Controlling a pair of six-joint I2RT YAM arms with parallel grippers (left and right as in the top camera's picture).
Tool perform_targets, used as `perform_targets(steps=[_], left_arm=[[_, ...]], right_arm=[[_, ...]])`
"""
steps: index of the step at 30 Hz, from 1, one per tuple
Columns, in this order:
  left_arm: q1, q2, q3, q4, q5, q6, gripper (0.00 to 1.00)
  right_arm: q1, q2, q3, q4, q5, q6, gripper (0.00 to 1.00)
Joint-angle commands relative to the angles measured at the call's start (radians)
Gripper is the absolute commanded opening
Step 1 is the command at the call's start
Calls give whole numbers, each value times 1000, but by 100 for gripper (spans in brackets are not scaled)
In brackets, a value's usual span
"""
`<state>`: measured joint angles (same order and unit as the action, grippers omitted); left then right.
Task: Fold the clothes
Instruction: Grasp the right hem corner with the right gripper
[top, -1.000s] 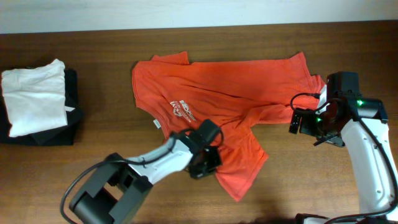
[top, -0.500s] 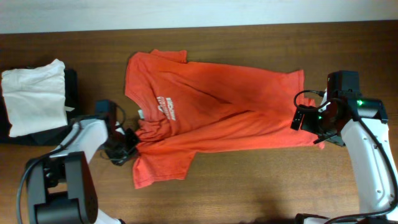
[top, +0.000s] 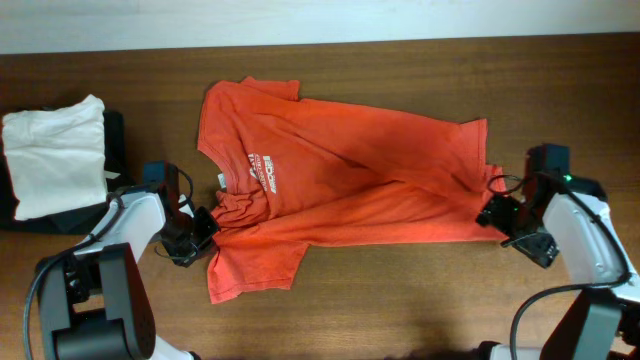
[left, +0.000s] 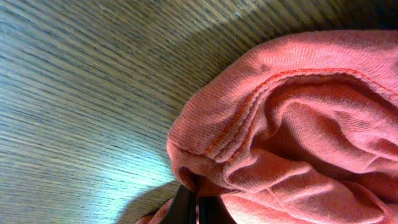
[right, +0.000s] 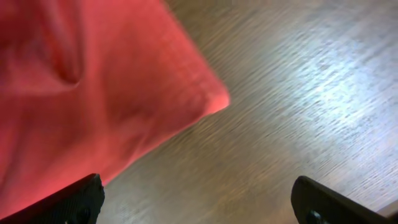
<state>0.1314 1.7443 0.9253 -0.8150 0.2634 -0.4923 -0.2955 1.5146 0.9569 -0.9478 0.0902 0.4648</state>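
- Left hand (top: 203, 230), lower left of the overhead frame, is pinched tight on a bunched edge of the T-shirt (top: 340, 185).
- Right hand (top: 495, 213), at the right, gapes wide at the shirt's corner, gripping nothing.
- The shirt sprawls across the middle of the counter (top: 400, 310), creased, with no neat fold made (nearly everything remains, I judge).
- White chest print (top: 267, 170) is too small to read.

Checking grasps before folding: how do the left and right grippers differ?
The left gripper has jaws shut on the T-shirt; the right gripper has jaws wide open, gripping nothing. Left sits at the printed end, right at the opposite corner. Both are at its edge.
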Motion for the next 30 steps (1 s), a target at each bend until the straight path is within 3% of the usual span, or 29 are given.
perform_targets(steps=[1, 10, 14, 17, 18, 20, 23, 26, 30], left_arm=[[0, -19, -14, -2, -18, 20, 0], [0, -19, -14, -1, -18, 19, 0], [0, -19, -14, -1, -18, 19, 0], [0, -19, -14, -2, -18, 19, 0], [0, -19, -14, -2, -18, 19, 0], [0, -19, -14, -2, -18, 19, 0], [1, -19, -13, -8, -17, 23, 0], [1, -39, 15, -20, 41, 142, 0], [1, -105, 122, -56, 55, 182, 0]], right_arm=[[-69, 43, -5, 10, 23, 38, 96], [-71, 183, -5, 49, -3, 37, 92], [-71, 257, -5, 105, -61, 37, 81], [-71, 268, -5, 117, -64, 37, 61], [-71, 267, -5, 119, -63, 37, 49], [-72, 267, -4, 119, -63, 30, 7], [-72, 263, 13, 112, -60, 2, 4], [-72, 243, 77, 49, -60, -16, 4], [-71, 174, 214, -77, -63, -24, 4]])
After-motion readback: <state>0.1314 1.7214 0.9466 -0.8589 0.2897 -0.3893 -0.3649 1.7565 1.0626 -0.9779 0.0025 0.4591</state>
